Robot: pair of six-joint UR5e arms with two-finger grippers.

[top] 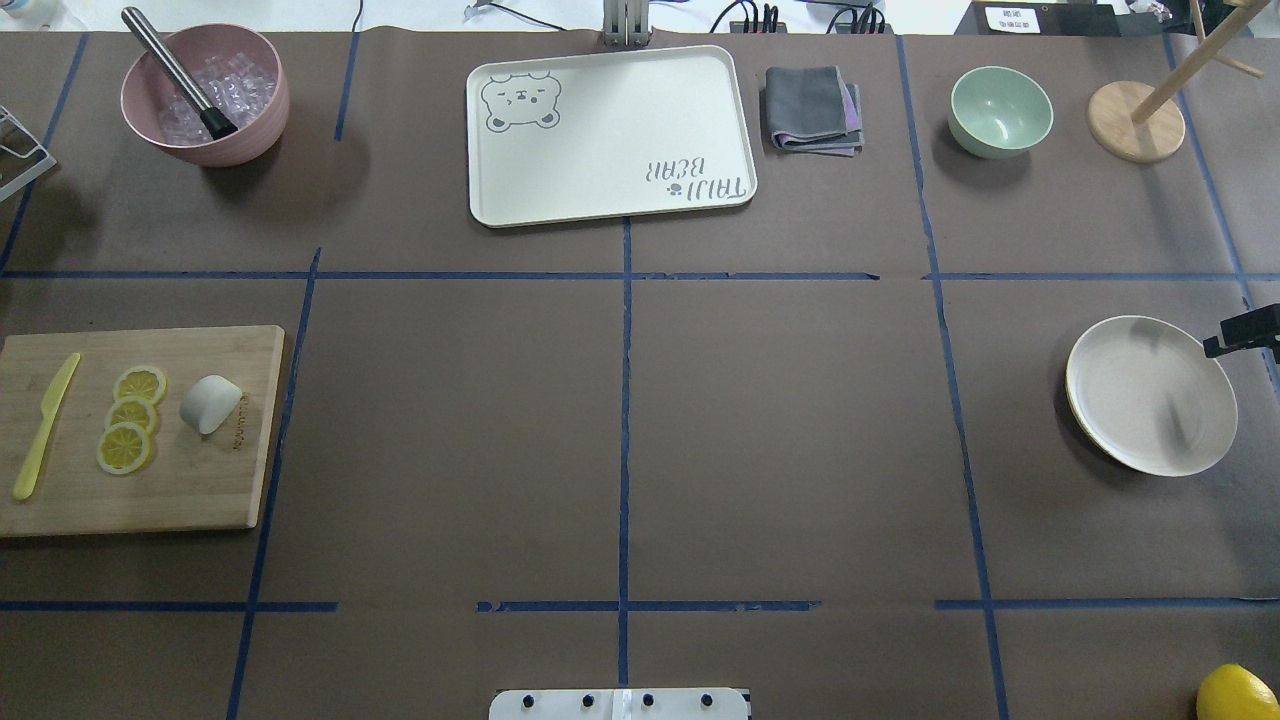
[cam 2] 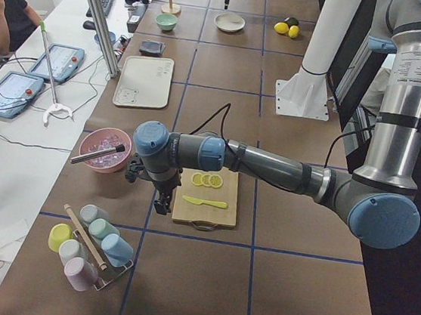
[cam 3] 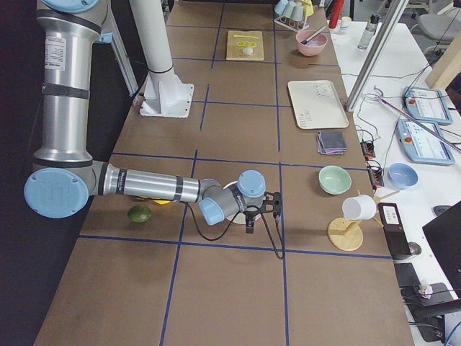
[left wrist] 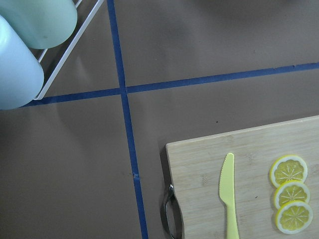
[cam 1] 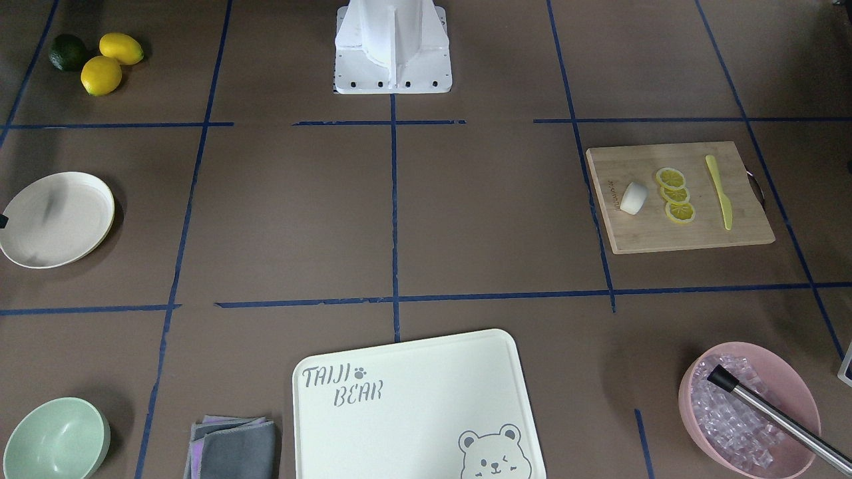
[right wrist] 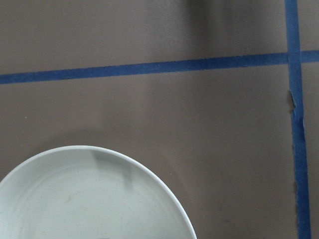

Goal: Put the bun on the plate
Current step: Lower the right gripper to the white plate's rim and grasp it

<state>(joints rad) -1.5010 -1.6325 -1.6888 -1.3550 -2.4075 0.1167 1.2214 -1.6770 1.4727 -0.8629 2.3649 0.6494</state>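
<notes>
At the far left of the overhead view, a bamboo cutting board (top: 200, 490) carries a yellow plastic knife (top: 45, 425), three overlapping lemon slices (top: 132, 415) in a row, and the white bun (top: 210, 403) just beside them, toward the board's inner edge. The left gripper (cam 2: 160, 203) hangs near the board's outer end; its claw stands open. Well apart, at the far right, sits the cream plate (top: 1120, 380), with the right gripper (cam 3: 250, 222) hanging by its rim, claw state likewise open.
</notes>
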